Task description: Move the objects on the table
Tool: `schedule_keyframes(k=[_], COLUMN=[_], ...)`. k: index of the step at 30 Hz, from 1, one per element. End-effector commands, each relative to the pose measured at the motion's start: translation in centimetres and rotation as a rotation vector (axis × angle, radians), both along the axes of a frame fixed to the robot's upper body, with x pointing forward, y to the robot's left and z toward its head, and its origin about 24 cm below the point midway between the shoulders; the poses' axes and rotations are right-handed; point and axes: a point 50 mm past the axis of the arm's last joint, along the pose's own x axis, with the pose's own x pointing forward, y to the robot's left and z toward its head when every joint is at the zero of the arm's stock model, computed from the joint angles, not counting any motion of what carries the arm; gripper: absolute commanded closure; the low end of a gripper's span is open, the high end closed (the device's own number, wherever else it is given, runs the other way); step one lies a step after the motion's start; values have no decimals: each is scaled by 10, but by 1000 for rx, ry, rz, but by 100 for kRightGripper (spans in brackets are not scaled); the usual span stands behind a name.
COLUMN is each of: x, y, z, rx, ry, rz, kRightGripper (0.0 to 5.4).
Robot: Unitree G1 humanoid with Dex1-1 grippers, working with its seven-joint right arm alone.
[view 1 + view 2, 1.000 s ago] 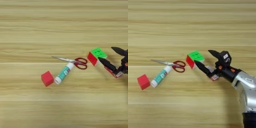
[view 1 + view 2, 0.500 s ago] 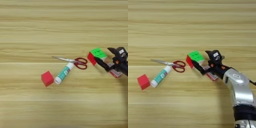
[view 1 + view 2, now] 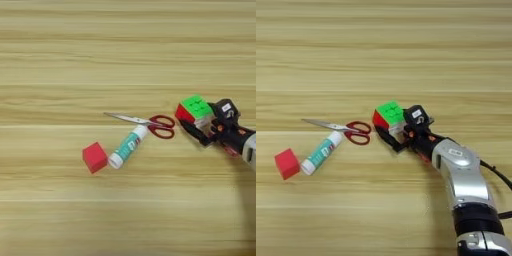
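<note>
The green, red and white puzzle cube (image 3: 387, 111) rests on the table (image 3: 381, 50) right of centre. My right gripper (image 3: 394, 124) is closing on it: one black finger (image 3: 388, 137) lies along its near side, and the other is at its far right side. A sliver of the red-edged card box (image 3: 231, 151) shows under the gripper's wrist. The red-handled scissors (image 3: 150, 122) lie left of the cube, blades pointing left. Just below them lies the white-teal glue stick (image 3: 127, 146), slanted. The plain red cube (image 3: 94, 157) sits at its lower left end.
The silver forearm (image 3: 463, 175) comes in from the bottom right corner and covers the table there. Bare wood stretches across the far half and along the near left.
The gripper has slid left from beside the card box to the puzzle cube, and its wide-spread fingers are starting to close around the cube. The other things have stayed put.
</note>
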Motion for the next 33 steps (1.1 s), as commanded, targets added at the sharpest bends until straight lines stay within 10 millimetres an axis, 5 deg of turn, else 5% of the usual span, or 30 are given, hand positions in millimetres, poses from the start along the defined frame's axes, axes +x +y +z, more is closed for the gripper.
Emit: schedule_keyframes(k=[1, 8, 14, 22, 33], x=[18, 18, 18, 1, -39], y=[0, 0, 5, 41, 95], z=[34, 38, 64, 98, 104], rx=[-23, -15, 13, 51, 103], ry=[-150, -167, -268, -354, -284], rz=[10, 8, 46, 231, 697], kRightGripper=[126, 204, 207, 207, 207])
